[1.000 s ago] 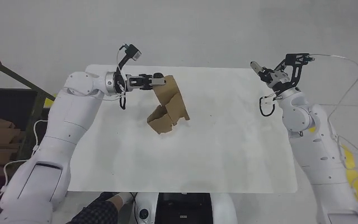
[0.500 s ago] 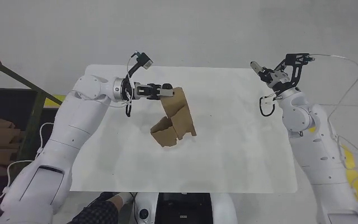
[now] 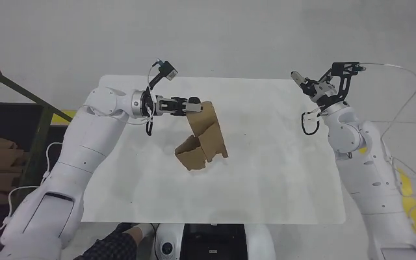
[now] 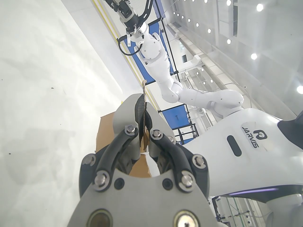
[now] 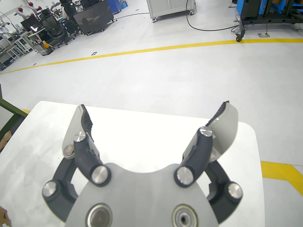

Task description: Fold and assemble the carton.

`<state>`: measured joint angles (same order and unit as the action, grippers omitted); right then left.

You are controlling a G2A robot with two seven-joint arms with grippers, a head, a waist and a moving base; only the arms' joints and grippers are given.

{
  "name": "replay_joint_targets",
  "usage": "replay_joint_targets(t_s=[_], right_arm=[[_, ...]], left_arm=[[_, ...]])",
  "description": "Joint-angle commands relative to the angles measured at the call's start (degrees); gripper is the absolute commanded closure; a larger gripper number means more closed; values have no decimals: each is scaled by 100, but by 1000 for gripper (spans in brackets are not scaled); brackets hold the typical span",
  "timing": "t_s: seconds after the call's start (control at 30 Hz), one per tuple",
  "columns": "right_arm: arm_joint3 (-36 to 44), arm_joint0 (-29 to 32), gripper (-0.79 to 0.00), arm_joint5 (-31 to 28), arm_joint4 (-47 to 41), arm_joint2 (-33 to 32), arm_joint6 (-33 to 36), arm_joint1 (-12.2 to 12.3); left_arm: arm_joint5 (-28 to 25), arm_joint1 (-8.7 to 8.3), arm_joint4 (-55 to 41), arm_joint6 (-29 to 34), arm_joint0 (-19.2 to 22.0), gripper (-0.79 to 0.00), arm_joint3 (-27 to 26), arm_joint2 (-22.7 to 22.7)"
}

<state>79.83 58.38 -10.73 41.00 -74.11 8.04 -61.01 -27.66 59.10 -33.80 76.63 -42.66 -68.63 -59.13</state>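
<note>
My left gripper pinches the upper flap of the brown folded cardboard carton mid-frame, which I judge light, bendy and best gripped near its creases; my right gripper, upper right, is spread.

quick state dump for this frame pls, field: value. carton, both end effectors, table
carton: brown cardboard, partly folded, not yet a closed box, above mid-table
left end effector: shut on the edge of the carton's upper flap
right end effector: open, empty, near the table's far corner, apart from the carton
table: white, the carton is held above it
task status: assembly unfinished
</note>
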Motion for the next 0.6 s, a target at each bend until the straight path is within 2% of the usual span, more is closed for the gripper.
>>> replay_joint_targets(t_s=[0.0,0.2,0.33,0.57], right_arm=[[0,0,-785,0,0,0,0,0],[0,0,-785,0,0,0,0,0],[63,65,-785,-384,-58,5,470,18],[243,329,-785,-1949,-711,49,1386,74]], left_arm=[[0,0,0,0,0,0,0,0],[0,0,0,0,0,0,0,0],[0,0,0,0,0,0,0,0],[0,0,0,0,0,0,0,0]])
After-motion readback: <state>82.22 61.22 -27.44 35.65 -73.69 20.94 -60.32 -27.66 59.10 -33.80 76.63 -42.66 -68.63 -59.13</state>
